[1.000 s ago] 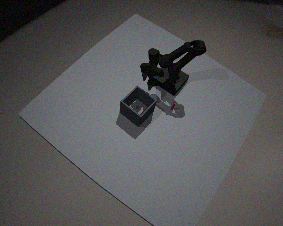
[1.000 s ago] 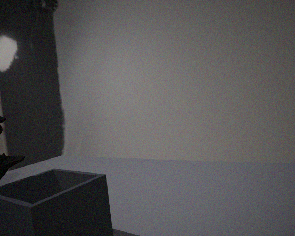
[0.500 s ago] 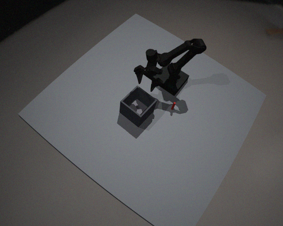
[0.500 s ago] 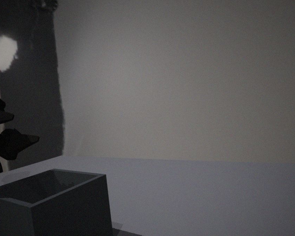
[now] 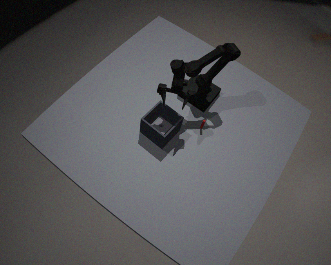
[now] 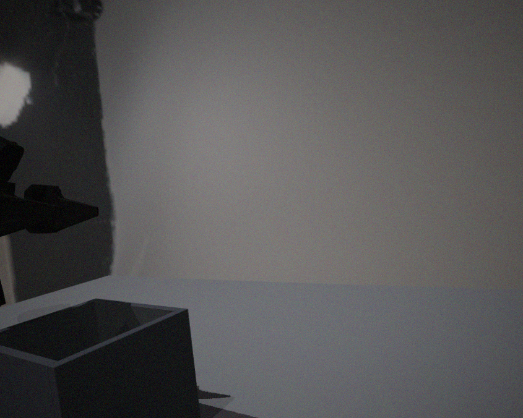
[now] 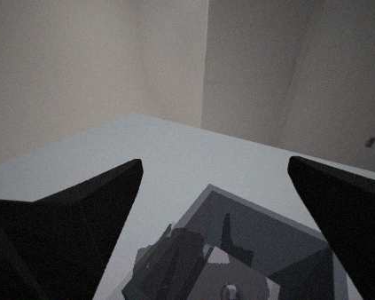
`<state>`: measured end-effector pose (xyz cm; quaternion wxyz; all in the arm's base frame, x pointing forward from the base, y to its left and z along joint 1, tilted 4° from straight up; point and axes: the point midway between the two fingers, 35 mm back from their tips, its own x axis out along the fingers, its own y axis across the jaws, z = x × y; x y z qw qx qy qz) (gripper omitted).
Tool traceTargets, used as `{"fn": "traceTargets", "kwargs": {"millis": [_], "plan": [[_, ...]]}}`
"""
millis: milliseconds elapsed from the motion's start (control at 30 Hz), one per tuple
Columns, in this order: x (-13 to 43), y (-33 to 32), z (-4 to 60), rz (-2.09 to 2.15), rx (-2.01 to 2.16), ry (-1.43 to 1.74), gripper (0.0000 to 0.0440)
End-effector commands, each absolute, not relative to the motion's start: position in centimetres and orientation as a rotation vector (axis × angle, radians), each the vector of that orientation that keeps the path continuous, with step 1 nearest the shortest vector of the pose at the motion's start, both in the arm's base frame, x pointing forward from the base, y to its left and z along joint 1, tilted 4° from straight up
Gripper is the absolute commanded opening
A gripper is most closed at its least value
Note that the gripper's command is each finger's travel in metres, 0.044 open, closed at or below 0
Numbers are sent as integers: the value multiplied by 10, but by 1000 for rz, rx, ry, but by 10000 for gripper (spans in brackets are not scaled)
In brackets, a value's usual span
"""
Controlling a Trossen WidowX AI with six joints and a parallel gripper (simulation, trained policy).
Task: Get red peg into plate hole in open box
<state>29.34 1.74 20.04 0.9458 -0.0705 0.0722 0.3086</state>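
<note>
The red peg [image 5: 203, 124] stands upright on the table, right of the open box, and is not seen in the other views. The dark grey open box [image 5: 151, 132] [image 6: 126, 378] [image 7: 271, 224] holds a plate [image 5: 167, 125] [image 7: 253, 276] at its bottom, with a round hole [image 5: 160, 125] [image 7: 230, 291] near the middle. My gripper [image 5: 173, 106] [image 7: 213, 164] is wide open with nothing between its fingers. It hangs above the box's far side, to the left of the peg and away from it. The exterior view shows only part of it at the left edge.
The arm's base [image 5: 204, 99] stands behind the box and peg, on the pale table top [image 5: 171, 199] [image 6: 365, 350] [image 7: 134, 138]. The arm's shadows fall around the peg and the box. The box walls rise around the plate.
</note>
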Motion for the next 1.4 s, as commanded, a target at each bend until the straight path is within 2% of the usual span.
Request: {"fn": "traceTargets", "kwargs": {"millis": [0,667,1367], "plan": [[295,26,205,634,-42,200,440],[282,90,212,625,522,617,440],[224,139,186,355,931,1171,440]]}}
